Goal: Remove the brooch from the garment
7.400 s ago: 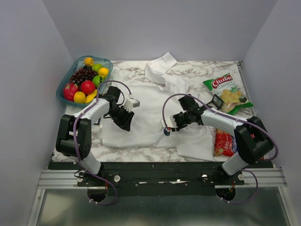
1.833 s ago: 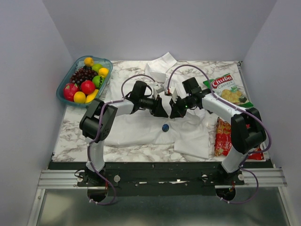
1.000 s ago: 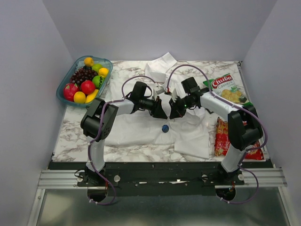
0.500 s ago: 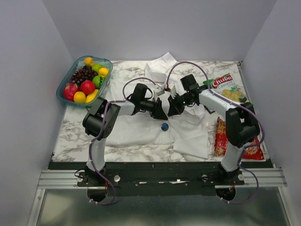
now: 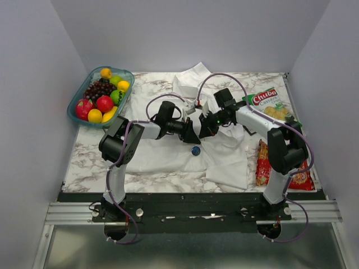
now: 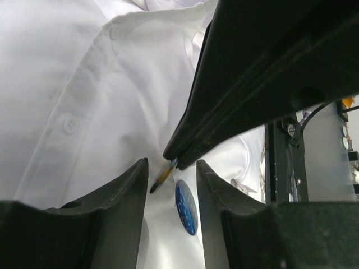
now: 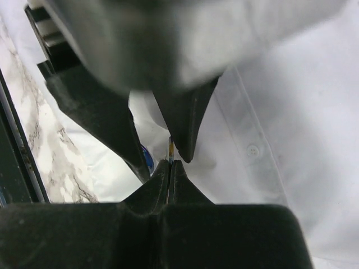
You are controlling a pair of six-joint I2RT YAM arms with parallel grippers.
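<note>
Brooch bare on garment, just beside tip-to-tip jaws (left parted).

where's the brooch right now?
Top view, table centre: the brooch lies on the garment, just on the near side of the left gripper and right gripper.

Probably a robotics lab test cell: plain grey walls box in a marble-patterned table, with an aluminium rail frame across the lower frame.
</note>
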